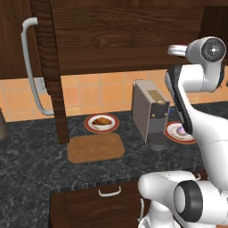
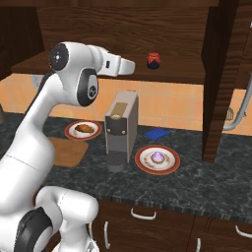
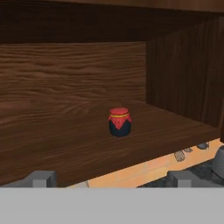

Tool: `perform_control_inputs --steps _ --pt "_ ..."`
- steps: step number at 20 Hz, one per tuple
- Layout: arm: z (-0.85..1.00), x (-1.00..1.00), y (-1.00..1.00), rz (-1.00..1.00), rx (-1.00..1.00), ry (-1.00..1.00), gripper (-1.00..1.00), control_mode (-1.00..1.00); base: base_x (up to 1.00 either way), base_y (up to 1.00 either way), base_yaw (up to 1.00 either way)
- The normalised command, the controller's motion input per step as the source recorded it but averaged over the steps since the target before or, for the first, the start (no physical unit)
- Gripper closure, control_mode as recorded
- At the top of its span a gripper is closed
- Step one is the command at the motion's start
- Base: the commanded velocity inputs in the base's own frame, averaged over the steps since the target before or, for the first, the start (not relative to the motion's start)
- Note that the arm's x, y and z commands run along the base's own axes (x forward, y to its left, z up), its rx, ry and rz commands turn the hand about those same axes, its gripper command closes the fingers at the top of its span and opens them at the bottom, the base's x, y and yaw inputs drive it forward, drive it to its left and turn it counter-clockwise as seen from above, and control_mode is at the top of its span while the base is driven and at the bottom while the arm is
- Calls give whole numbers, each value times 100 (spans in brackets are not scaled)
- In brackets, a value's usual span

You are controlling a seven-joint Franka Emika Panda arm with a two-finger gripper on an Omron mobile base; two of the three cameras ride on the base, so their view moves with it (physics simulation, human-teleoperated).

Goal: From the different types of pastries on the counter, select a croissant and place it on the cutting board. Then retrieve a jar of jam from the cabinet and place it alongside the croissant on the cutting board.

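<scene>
The jar of jam (image 3: 119, 122), red with a dark body, stands upright on the shelf of the open cabinet (image 3: 65, 131). My gripper (image 3: 113, 179) faces it from in front of the shelf edge, open, with nothing between the fingertips (image 3: 41, 178). From the right base view the hand (image 2: 129, 66) hangs just left of the jar of jam (image 2: 154, 60), apart from it. The croissant (image 1: 103, 120) lies on its red-rimmed plate (image 1: 91, 127) on the counter (image 1: 31, 164), just behind the bare cutting board (image 1: 95, 147).
A grey coffee machine (image 1: 150, 113) stands right of the cutting board. A purple-topped cupcake (image 2: 157, 157) sits on its own plate beyond it, and a blue cloth (image 2: 157, 133) lies behind. The cabinet doors (image 1: 49, 71) hang open, one with a curved grey handle (image 1: 31, 67).
</scene>
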Motion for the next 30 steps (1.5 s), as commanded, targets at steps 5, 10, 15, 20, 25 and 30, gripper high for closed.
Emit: perform_control_inputs --steps 5,10,15,20,25,30 --pt "-6 6 -33 0 -4 -4 -100 -100 0 0 0" --pt "0 3 -1 0 0 0 -100 -100 0 0 0" --pt "0 0 0 0 0 0 -100 -100 0 0 0" --pt "0 1 0 0 0 1 -100 -100 0 0 0" --pt "10 10 0 0 0 10 -100 -100 0 0 0" --pt "38 1 0 0 0 4 -100 -100 0 0 0"
